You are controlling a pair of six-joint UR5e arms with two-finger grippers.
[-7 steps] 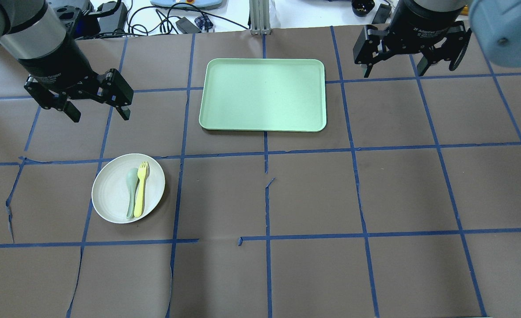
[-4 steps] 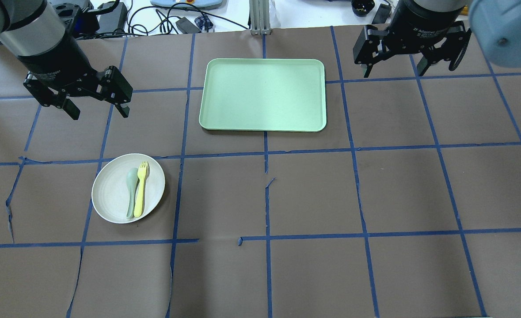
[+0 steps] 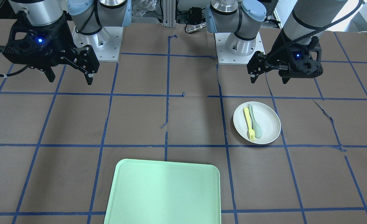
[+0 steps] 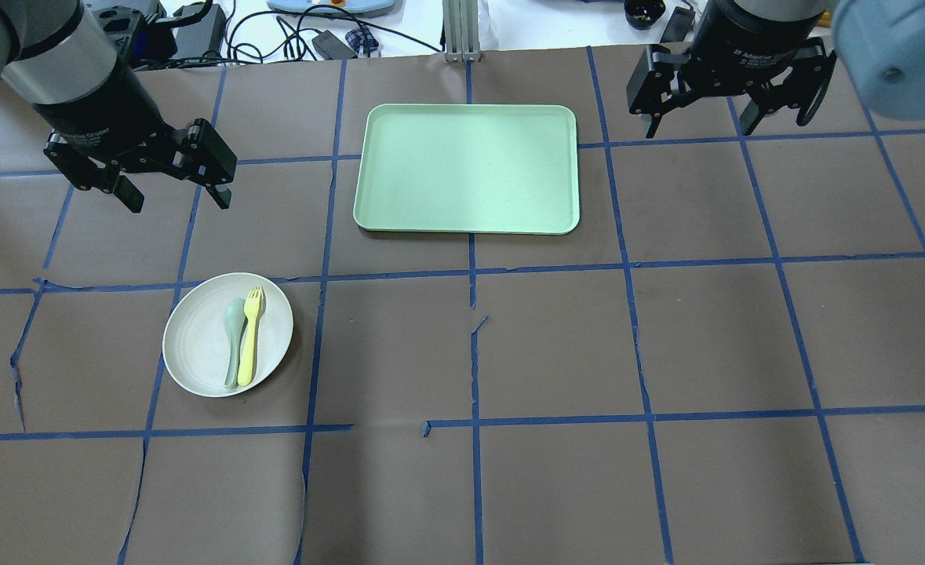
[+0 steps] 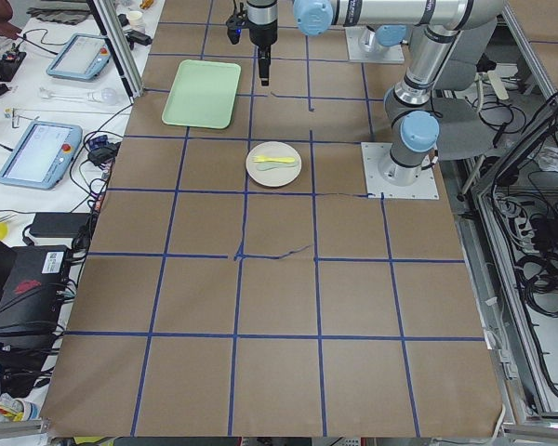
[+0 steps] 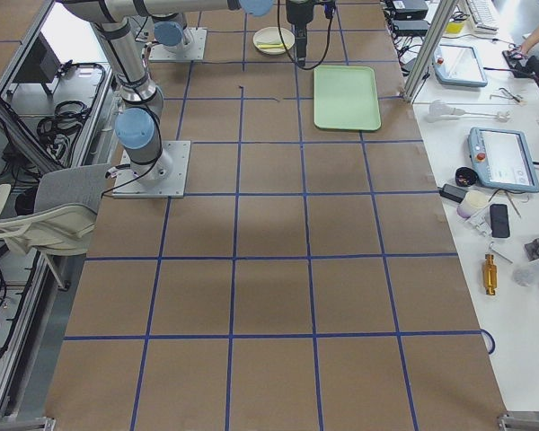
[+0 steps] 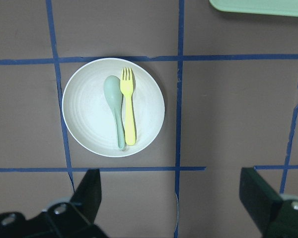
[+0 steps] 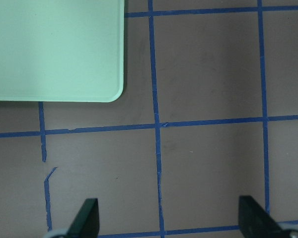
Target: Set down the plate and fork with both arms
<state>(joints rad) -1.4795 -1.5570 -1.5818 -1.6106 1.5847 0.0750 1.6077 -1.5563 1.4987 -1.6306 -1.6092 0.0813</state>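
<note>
My left tool (image 4: 177,202) hangs in the air above the brown worktop (image 4: 556,345). It is off to the left of the green tray (image 4: 466,169), well apart from it. Its two fingers are spread wide and hold nothing.

My right tool (image 4: 699,127) hangs on the other side of the tray, out past the tray's near right corner. Its fingers are spread wide too, and they hold nothing.

The plate (image 4: 195,337) sits flat on the worktop. It is closer to me than the tray and off to the tray's left.

The yellow fork (image 4: 250,337) lies on the plate, with its points facing away from me. A pale green spoon (image 4: 232,337) lies right beside it. The fork is the one on the tray's side.
</note>
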